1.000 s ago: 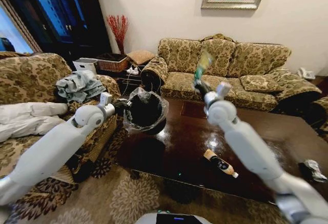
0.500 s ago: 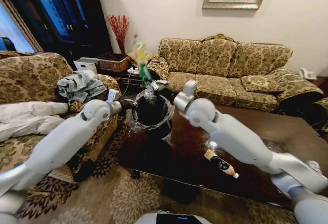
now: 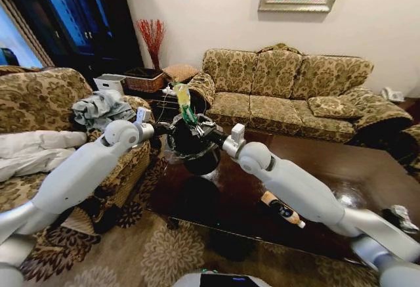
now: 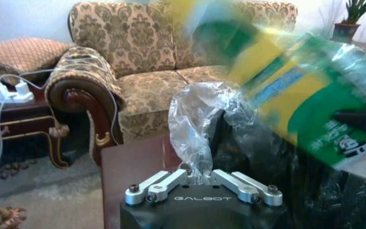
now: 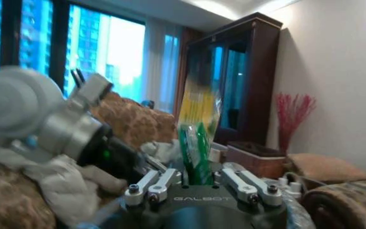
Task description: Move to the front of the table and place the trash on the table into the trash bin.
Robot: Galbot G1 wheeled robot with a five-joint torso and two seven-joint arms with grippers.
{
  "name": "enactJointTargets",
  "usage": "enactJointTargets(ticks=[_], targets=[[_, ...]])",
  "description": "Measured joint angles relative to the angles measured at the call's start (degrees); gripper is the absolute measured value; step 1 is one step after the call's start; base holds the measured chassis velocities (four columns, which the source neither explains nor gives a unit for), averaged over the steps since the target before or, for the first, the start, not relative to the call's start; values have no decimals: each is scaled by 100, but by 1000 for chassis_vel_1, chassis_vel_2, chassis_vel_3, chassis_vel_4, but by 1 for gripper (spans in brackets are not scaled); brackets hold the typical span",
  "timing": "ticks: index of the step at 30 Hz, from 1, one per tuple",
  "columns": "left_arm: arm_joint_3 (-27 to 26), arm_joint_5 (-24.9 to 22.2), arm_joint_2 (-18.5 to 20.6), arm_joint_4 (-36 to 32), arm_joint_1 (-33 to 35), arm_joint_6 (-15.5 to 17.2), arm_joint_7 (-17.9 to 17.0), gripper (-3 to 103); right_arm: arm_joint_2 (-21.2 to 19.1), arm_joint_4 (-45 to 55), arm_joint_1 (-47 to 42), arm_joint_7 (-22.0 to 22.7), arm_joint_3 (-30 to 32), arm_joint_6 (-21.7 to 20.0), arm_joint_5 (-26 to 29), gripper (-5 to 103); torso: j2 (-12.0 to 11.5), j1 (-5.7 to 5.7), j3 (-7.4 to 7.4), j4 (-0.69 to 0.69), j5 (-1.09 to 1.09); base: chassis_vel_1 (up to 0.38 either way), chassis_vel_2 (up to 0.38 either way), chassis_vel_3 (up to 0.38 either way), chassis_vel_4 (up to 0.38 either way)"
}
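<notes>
So the right end effector (image 3: 197,129) is starting to let go of a green and yellow wrapper (image 3: 183,103) held by its lower end, upright right over the mouth of the trash bin (image 3: 191,148). In the right wrist view the wrapper (image 5: 198,129) stands up between the opening fingers. It hasn't been fully let go yet, so this piece isn't actually in the bin.

The left end effector (image 4: 199,183) is pressed together on the clear bag (image 4: 196,124) lining the bin, and the left arm seems to be holding the bin up at the far left corner of the counter (image 3: 341,169).

Progress-wise: the robot is already parked at the front of the counter, so that part's done. Still lying on the dark wood are an orange-labelled bottle (image 3: 282,209) in the middle near the front edge, and a small crumpled bit (image 3: 401,218) way over at the right edge. So at least two pieces left after this one drops.
</notes>
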Motion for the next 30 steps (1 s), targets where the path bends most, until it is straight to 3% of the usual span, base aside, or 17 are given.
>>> enactJointTargets(ticks=[4, 9, 12, 15, 16, 18, 20, 21, 24, 25, 28, 29, 30], targets=[[-27, -79, -38, -2, 57, -2, -9, 2, 12, -121, -40, 30, -18, 34, -332, 37, -1, 0, 0, 0, -1, 0, 0, 0, 0], [-48, -85, -26, -39, 60, -5, -17, 2, 2, -114, -70, 110, 20, 34, -348, 59, -1, 0, 0, 0, -1, 0, 0, 0, 0], [-58, -85, -15, -61, 55, -5, -17, 2, -17, -83, -91, 154, 45, 36, -338, 64, -1, 0, 0, 0, 0, 0, 0, 0, 0], [-78, -82, -10, -90, 61, -6, -17, 2, -31, 66, -153, 288, 184, 58, -249, 80, -1, 0, 0, 0, -1, 0, 0, 0, 0], [-78, -82, -10, -90, 61, -6, -17, 2, -31, 66, -153, 288, 184, 58, -249, 80, -1, 0, 0, 0, -1, 0, 0, 0, 0], [-147, -61, -3, -135, 160, -7, -24, 2, -70, 345, -215, 624, 422, 75, -100, 91, -1, 0, 0, 1, 0, 0, 0, 0, 0], [-248, -19, 20, -217, 345, -18, -28, 2, -235, 768, -333, 1132, 731, -25, 157, 96, -1, 0, 0, 1, 1, 0, 0, 0, 0], [-248, -19, 20, -217, 345, -18, -28, 2, -235, 768, -333, 1132, 731, -25, 157, 96, -1, 0, 0, 1, 1, 0, 0, 0, 0], [-542, 151, 23, -345, 711, -61, -25, 2, -905, 1531, -699, 2039, 1343, -541, 861, 100, -1, 0, -1, 2, -2, 0, 0, 0, 0], [-542, 151, 23, -345, 711, -61, -25, 2, -905, 1531, -699, 2039, 1343, -541, 861, 100, -1, 0, -1, 2, -2, 0, 0, 0, 0], [-906, 407, 40, -519, 1095, -154, -15, 2, -1946, 1718, -1478, 2029, 2188, -907, 1137, 100, 0, -2, -1, -5, 1, 0, 0, 0, 0], [-906, 407, 40, -519, 1095, -154, -15, 2, -1946, 1718, -1478, 2029, 2188, -907, 1137, 100, 0, -2, -1, -5, 1, 0, 0, 0, 0], [-1095, 485, 71, -645, 1306, -189, -18, 2, -2215, 1592, -1757, 1862, 2432, -1008, 1134, 100, 0, -2, -2, -6, 2, 0, 0, 0, 0]])
